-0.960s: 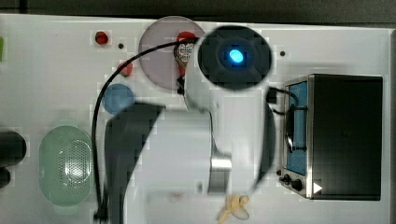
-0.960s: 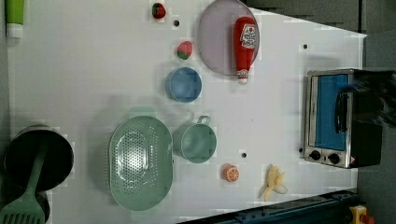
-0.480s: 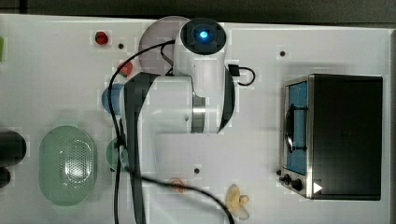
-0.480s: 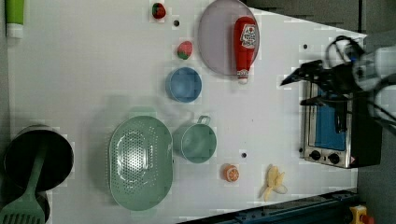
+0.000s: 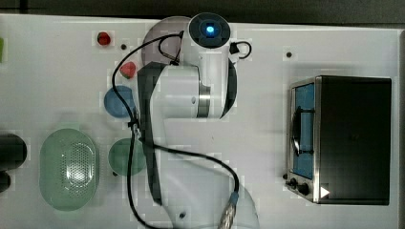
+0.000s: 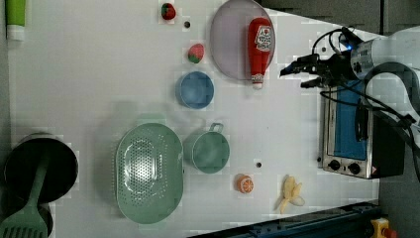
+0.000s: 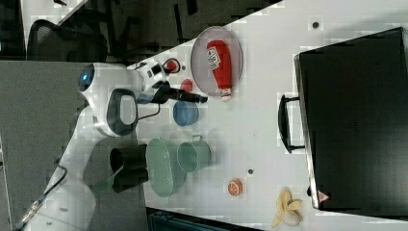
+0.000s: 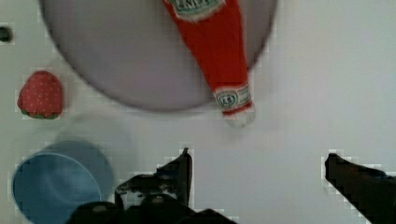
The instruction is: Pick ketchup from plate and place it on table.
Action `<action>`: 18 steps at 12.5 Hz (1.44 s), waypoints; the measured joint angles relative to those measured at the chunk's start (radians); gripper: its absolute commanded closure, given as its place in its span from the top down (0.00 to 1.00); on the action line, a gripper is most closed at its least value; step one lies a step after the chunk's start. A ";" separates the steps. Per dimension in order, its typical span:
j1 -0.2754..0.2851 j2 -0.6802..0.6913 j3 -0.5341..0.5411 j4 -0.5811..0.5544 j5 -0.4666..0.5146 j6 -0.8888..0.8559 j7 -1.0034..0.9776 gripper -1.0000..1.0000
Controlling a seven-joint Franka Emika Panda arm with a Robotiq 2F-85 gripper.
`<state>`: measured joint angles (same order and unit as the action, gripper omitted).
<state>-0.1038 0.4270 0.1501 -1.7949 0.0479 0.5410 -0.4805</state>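
The ketchup is lying on the plate, its cap end overhanging the rim onto the white counter. The jaws are being held spread wide and empty beside it. Nearby, a blue bowl, a green cup and a perforated basket are sitting unfilled.
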 measured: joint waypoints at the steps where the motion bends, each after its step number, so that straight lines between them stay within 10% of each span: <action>1: 0.000 0.031 -0.001 0.024 0.000 0.034 -0.055 1.00; 16: 0.029 0.427 -0.008 0.153 -0.131 0.458 -0.166 1.00; 18: 0.031 0.425 -0.006 0.153 -0.127 0.467 -0.166 0.84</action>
<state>-0.0728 0.8516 0.1437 -1.6416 -0.0787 1.0078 -0.6465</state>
